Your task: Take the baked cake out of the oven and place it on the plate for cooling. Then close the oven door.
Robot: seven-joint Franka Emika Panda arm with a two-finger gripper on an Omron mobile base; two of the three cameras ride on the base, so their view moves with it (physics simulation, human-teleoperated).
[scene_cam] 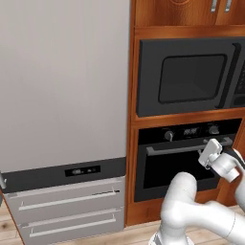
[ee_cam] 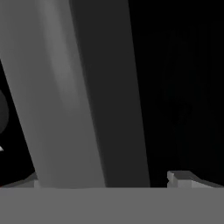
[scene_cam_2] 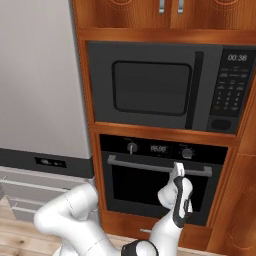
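The black oven (scene_cam: pixel 184 165) (scene_cam_2: pixel 159 182) sits in a wooden cabinet column below the microwave, with two round knobs and a small display above its door. The oven door (scene_cam: pixel 167 172) (scene_cam_2: pixel 145 192) is shut upright. My gripper (scene_cam: pixel 209 152) (scene_cam_2: pixel 178 171) is at the right part of the long silver bar handle (scene_cam: pixel 172 149) (scene_cam_2: pixel 140 165). In the hand view the handle (ee_cam: pixel 65 109) runs between my fingertips, with the gripper (ee_cam: pixel 103 180) open around it and the dark door glass behind. The cake and the plate are out of view.
A black microwave (scene_cam: pixel 191 76) (scene_cam_2: pixel 160 87) with a keypad is above the oven. A tall grey fridge (scene_cam: pixel 62 95) (scene_cam_2: pixel 40 75) with drawers (scene_cam: pixel 67 203) stands to the left. Wooden cabinet doors (scene_cam_2: pixel 170 12) are on top, and wood floor (scene_cam: pixel 95 237) is below.
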